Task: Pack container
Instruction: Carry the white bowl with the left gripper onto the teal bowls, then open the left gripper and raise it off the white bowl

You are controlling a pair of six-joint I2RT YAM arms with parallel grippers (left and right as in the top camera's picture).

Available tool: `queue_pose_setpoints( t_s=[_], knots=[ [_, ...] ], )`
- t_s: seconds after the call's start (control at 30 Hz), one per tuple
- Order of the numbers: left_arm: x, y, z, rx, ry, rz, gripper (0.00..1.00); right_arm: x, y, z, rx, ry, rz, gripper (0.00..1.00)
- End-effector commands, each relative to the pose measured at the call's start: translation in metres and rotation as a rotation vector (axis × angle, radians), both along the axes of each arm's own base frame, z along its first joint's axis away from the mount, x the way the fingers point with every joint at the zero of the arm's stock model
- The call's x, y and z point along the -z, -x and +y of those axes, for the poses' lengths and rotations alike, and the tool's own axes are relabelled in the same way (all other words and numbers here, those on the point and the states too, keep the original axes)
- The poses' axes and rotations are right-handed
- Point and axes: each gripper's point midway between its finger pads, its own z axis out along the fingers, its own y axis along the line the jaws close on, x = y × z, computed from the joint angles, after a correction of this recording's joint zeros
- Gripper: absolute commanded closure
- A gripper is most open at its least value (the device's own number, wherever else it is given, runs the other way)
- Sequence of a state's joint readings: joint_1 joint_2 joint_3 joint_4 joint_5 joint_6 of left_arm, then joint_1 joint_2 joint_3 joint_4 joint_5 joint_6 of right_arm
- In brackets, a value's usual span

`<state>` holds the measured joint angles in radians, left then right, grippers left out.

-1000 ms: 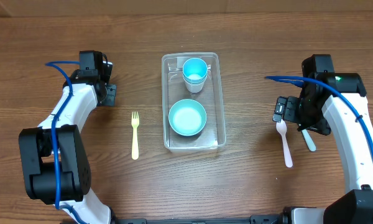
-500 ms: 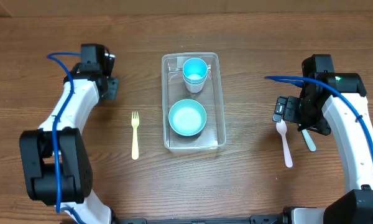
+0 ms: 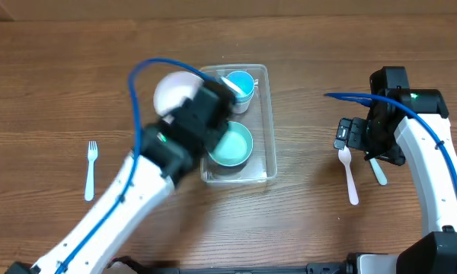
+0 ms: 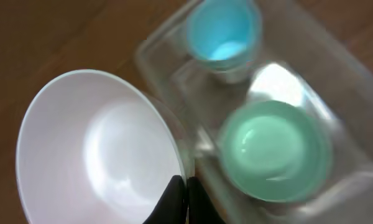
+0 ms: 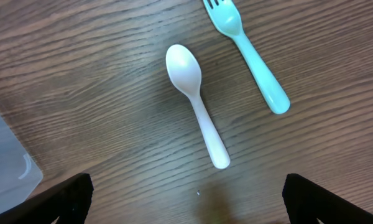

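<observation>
The clear container (image 3: 271, 122) stands at the table's middle. It holds a blue cup (image 3: 240, 84) at the far end and a teal bowl (image 3: 232, 144) nearer me. My left gripper (image 4: 186, 186) is shut on the rim of a pale pink-white bowl (image 4: 93, 149) and holds it tilted beside the container's left wall (image 4: 155, 56). From above, this bowl (image 3: 174, 90) overlaps the container's far-left corner. My right gripper (image 5: 186, 190) is open and empty above the wood, just short of a white spoon (image 5: 196, 102).
A teal fork (image 5: 252, 53) lies to the right of the white spoon (image 3: 349, 173). A pale blue fork (image 3: 91, 169) lies on the table at the far left. The container's corner (image 5: 3, 162) shows at the right wrist view's left edge.
My left arm has swung from the far left to the container, now holding the pale bowl. The yellow fork no longer shows; a pale blue fork lies further left. The right arm is still.
</observation>
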<state>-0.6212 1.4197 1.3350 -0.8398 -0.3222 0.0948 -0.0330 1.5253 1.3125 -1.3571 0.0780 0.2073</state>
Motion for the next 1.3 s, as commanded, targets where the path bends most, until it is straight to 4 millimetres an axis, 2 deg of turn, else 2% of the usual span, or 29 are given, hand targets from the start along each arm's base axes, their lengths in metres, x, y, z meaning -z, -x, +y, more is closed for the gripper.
queue_pose_setpoints(
  t_s=[0.0, 0.03, 0.1, 0.3, 0.4, 0.5, 0.53, 0.57, 0.63, 0.73, 0.83, 0.9, 0.93, 0.97, 1.03, 1.1, 1.17, 1.27],
  knots=[
    [-0.008, 0.038, -0.054, 0.09, 0.092, 0.026, 0.96, -0.003, -0.001, -0.002, 0.002, 0.007, -0.012, 0.0],
    [0.002, 0.046, -0.067, 0.123, 0.087, 0.059, 0.96, -0.003, -0.001, -0.002, 0.002, 0.007, -0.012, 0.0],
    [0.016, 0.048, -0.077, 0.143, 0.062, 0.089, 0.96, -0.003, -0.001, -0.002, 0.002, 0.008, -0.012, 0.0],
    [0.066, 0.045, -0.093, 0.148, 0.013, 0.208, 0.96, -0.003, -0.001, -0.002, 0.002, 0.008, -0.012, 0.0],
    [0.077, 0.047, -0.1, 0.158, 0.027, 0.246, 0.96, -0.003, -0.001, -0.002, 0.002, 0.007, -0.012, 0.0],
    [0.079, 0.048, -0.102, 0.162, 0.03, 0.253, 0.96, -0.003, -0.001, -0.002, 0.002, 0.008, -0.012, 0.0],
    [0.079, 0.048, -0.102, 0.162, 0.03, 0.253, 0.73, -0.003, -0.001, -0.002, 0.002, 0.007, -0.012, 0.0],
    [0.079, 0.048, -0.102, 0.161, 0.03, 0.252, 0.56, -0.003, -0.001, -0.002, 0.002, 0.007, -0.012, 0.0],
    [0.079, 0.046, -0.101, 0.158, 0.03, 0.246, 0.55, -0.003, -0.001, -0.002, 0.002, 0.007, -0.012, 0.0],
    [0.073, 0.04, -0.095, 0.133, 0.009, 0.207, 0.57, -0.003, -0.001, -0.002, 0.002, 0.008, -0.012, 0.0],
    [0.045, 0.037, -0.088, 0.083, 0.086, 0.161, 0.58, -0.003, -0.001, -0.002, 0.002, 0.007, -0.012, 0.0],
    [0.036, 0.039, -0.085, 0.082, 0.113, 0.161, 0.63, -0.003, -0.001, -0.002, 0.002, 0.007, -0.012, 0.0],
    [0.038, 0.042, -0.084, 0.086, 0.108, 0.174, 0.75, -0.003, -0.001, -0.002, 0.002, 0.007, -0.012, 0.0],
    [0.04, 0.045, -0.081, 0.086, 0.097, 0.189, 0.96, -0.003, -0.001, -0.002, 0.002, 0.007, -0.012, 0.0],
    [0.045, 0.051, -0.077, 0.091, 0.073, 0.219, 0.96, -0.003, -0.001, -0.002, 0.002, 0.008, -0.012, 0.0],
    [0.045, 0.059, -0.089, 0.135, 0.131, 0.262, 0.96, -0.003, -0.001, -0.002, 0.002, 0.007, -0.012, 0.0],
    [0.047, 0.061, -0.09, 0.13, 0.14, 0.274, 0.96, -0.003, -0.001, -0.002, 0.002, 0.008, -0.012, 0.0],
    [0.052, 0.056, -0.083, -0.069, 0.225, 0.305, 0.96, -0.003, -0.001, -0.002, 0.002, 0.007, -0.012, 0.0]
  ],
)
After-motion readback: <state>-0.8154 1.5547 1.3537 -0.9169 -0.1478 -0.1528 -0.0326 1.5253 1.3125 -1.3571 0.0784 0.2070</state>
